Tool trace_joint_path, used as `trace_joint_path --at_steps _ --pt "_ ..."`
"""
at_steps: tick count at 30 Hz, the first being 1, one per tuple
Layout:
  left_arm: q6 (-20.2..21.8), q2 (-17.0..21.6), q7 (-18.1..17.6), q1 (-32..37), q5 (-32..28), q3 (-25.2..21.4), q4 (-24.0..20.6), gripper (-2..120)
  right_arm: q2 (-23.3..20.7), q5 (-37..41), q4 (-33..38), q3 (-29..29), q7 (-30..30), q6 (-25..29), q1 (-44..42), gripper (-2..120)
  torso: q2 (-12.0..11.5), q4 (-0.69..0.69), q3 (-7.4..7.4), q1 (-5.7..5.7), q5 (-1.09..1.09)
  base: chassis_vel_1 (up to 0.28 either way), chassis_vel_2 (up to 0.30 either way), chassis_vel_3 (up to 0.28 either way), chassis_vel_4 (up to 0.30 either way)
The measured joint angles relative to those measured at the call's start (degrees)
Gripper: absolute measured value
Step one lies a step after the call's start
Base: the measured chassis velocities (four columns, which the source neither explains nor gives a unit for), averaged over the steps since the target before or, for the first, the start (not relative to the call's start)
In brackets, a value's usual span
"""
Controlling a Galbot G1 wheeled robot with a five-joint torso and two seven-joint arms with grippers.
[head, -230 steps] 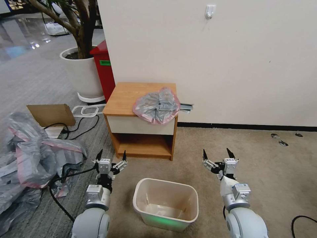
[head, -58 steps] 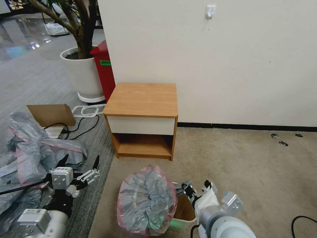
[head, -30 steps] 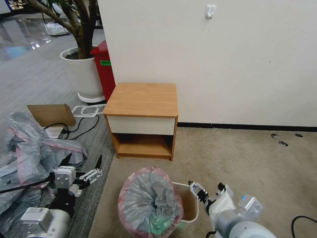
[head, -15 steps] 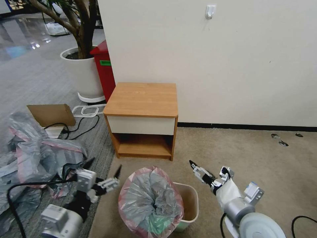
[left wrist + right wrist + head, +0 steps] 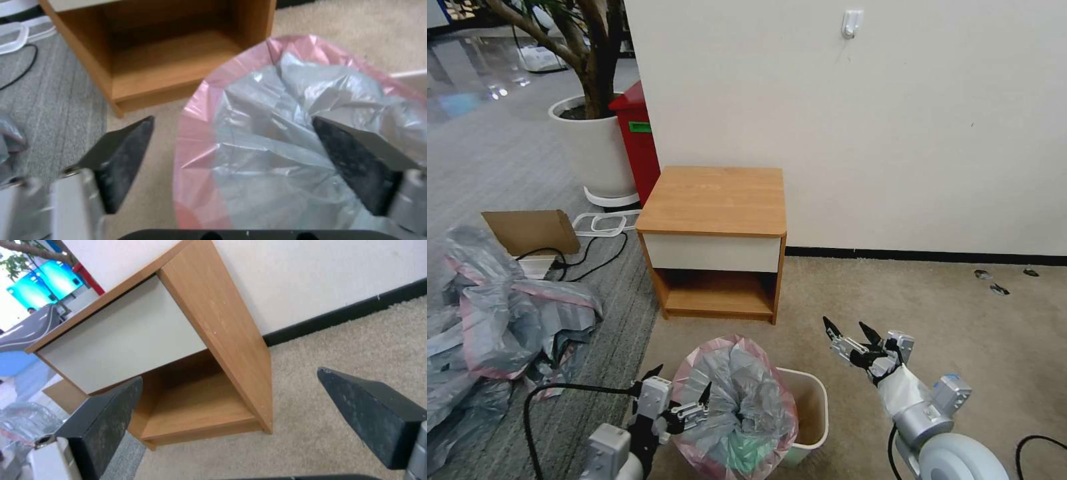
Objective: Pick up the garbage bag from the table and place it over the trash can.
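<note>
Closing in from the side, the left tool [image 5: 678, 399] now straddles the garbage bag's [image 5: 734, 407] pink rim, spread wide and gripping nothing, while the right tool [image 5: 850, 333], also released, has moved clear. The bag sits lopsided on the trash can [image 5: 817, 400], off the desk [image 5: 715, 200]. From the left wrist, one finger [image 5: 351, 163] seems to press the film.

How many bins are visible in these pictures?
2. The cream trash can stands on the carpet under the garbage bag; the red bin stands behind the table, beside the plant pot.
</note>
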Motion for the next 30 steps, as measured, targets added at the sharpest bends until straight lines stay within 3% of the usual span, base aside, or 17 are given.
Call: trace_joint_path --at_steps 2,5,10,30 --pt "1.66 0.62 -1.37 -3.1 -1.0 2.67 1.35 75 0.54 -0.31 0.01 -0.2 0.48 0.09 -0.27 100 0.0 -0.01 0.0 0.0 0.0 0.0 0.0 0.0 0.0" --pt "2.54 0.88 -2.61 -4.88 -1.25 4.79 2.36 72 0.82 -0.44 0.01 -0.46 0.85 0.1 -0.37 100 0.0 -0.01 0.0 0.0 0.0 0.0 0.0 0.0 0.0" --pt "4.24 0.94 -4.99 -6.6 -2.25 7.48 3.79 70 1.37 -0.49 -0.03 -1.05 1.64 0.08 -0.2 100 0.0 0.0 0.0 0.0 0.0 0.0 0.0 0.0 0.0" --pt "5.34 0.85 -7.69 -14.01 -6.26 12.97 10.24 70 2.32 -1.19 -0.48 -1.79 3.66 -0.17 -0.22 100 0.0 0.0 0.0 0.0 0.01 0.0 0.0 0.0 0.0"
